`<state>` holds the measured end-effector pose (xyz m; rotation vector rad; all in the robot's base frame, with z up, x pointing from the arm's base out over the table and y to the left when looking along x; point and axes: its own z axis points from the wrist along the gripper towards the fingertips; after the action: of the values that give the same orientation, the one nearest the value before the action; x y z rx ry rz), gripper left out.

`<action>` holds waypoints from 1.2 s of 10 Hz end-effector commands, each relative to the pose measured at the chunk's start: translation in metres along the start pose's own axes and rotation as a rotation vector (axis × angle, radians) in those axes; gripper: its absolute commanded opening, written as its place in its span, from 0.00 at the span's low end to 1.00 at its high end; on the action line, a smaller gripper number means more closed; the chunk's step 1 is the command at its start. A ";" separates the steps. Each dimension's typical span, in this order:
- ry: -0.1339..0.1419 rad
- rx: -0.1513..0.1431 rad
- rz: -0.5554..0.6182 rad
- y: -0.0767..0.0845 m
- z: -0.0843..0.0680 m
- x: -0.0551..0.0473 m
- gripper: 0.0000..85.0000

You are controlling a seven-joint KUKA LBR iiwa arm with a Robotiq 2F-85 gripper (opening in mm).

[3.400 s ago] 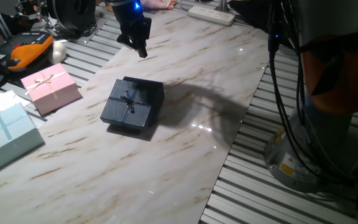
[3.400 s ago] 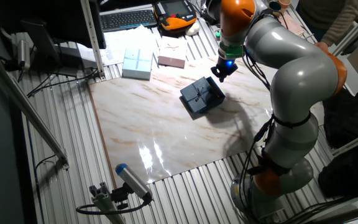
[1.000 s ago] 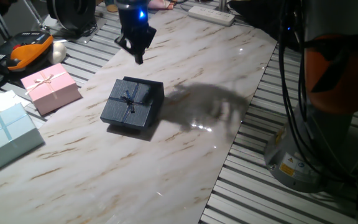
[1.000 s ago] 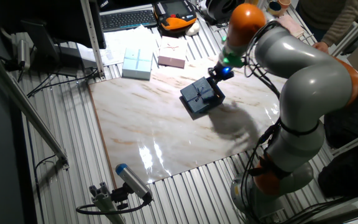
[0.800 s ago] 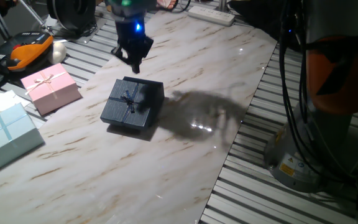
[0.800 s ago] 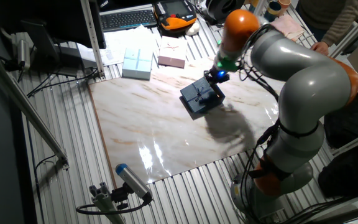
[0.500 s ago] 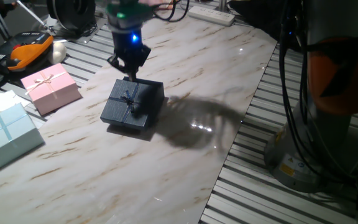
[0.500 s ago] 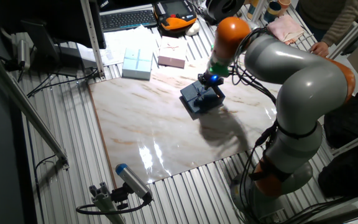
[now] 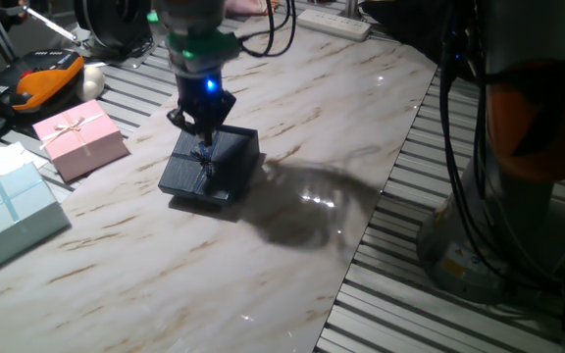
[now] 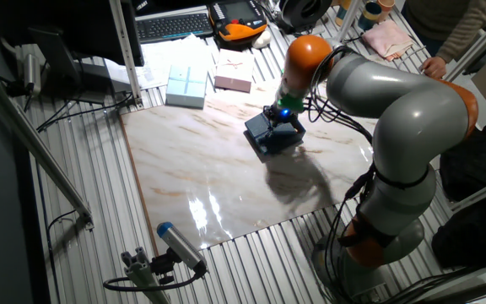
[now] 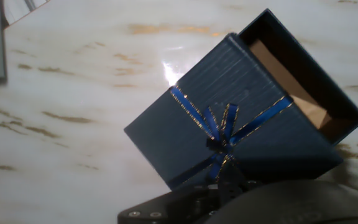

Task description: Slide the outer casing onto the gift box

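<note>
The outer casing [image 9: 190, 175], a flat navy lid with a ribbon cross and small bow, lies mid-table and fills the hand view [image 11: 229, 106]. The gift box [image 9: 242, 147] is a darker open base sticking out from under it. In the hand view the gift box [image 11: 303, 68] shows an open mouth with a brown inside, and the casing's far edge overlaps it. My gripper [image 9: 202, 135] hangs just over the bow, its fingers drawn to a point, apparently shut on nothing. Seen from the other fixed view, the gripper [image 10: 278, 118] hovers over the box [image 10: 258, 131]. A dark fingertip [image 11: 229, 186] shows beside the bow.
A pink bowed box [image 9: 78, 138] and a pale blue box [image 9: 8, 210] sit at the table's left edge. An orange device [image 9: 47, 75] and a power strip [image 9: 333, 22] lie at the back. The marble top [image 9: 292, 255] ends at ribbed metal on the right.
The gripper came down from the far side of the table to just over the outer casing's bow. The box and casing have not moved.
</note>
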<state>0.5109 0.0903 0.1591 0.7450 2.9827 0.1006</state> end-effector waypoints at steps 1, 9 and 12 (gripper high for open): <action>-0.006 0.002 0.008 0.002 0.004 0.004 0.00; 0.043 0.011 -0.064 -0.004 0.000 0.009 0.00; 0.036 0.029 -0.120 -0.004 0.000 0.009 0.00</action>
<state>0.5012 0.0907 0.1584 0.5622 3.0613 0.0598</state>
